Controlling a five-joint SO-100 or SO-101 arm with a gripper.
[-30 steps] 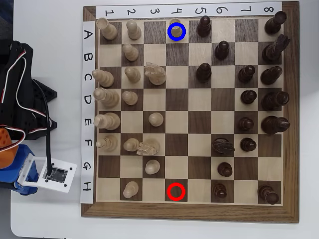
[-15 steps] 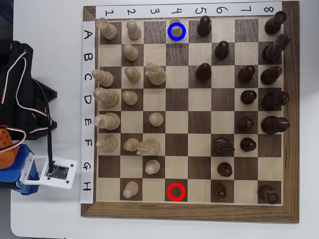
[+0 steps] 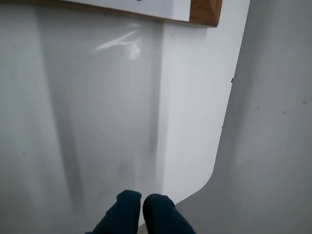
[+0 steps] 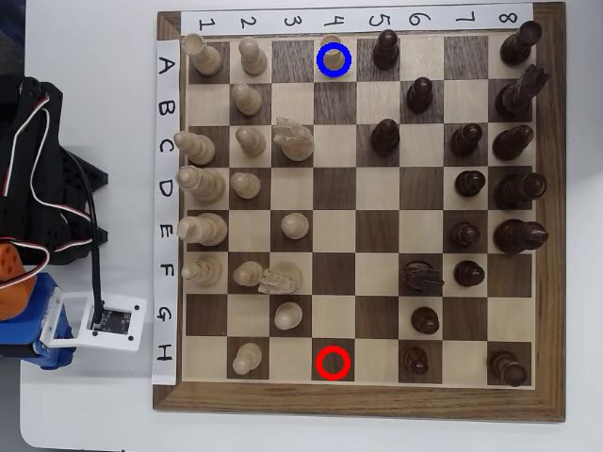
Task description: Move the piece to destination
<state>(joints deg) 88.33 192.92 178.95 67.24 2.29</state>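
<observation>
In the overhead view, the small pale tan wooden rook with a flat top point(image 4: 334, 57) stands inside the drawn blue ring on the light-wood square point(image 4: 345, 76) in row A, column 4, at the far edge of the brown-framed wooden chessboard point(image 4: 549, 226). A drawn red ring point(image 4: 333, 363) marks a bare dark square in row H, same column, at the near edge. Other pale pieces crowd the left columns; dark brown pieces fill the right ones.

The black arm with white and red wires point(image 4: 38, 179) sits on the white counter point(image 4: 94, 395) left of the board, well apart from every piece. Its white camera housing point(image 4: 104, 323) lies just beside the board's lettered paper strip point(image 4: 166, 212).

In the wrist view, the hand point(image 3: 142, 199) shows at the bottom edge as two dark rounded fingertips point(image 3: 127, 202) pressed nearly together with only a thin slit between them, so it looks narrow and empty, though only the tips are visible. It points at the bare counter surface, with a corner of the board frame point(image 3: 204, 12) at the top.
</observation>
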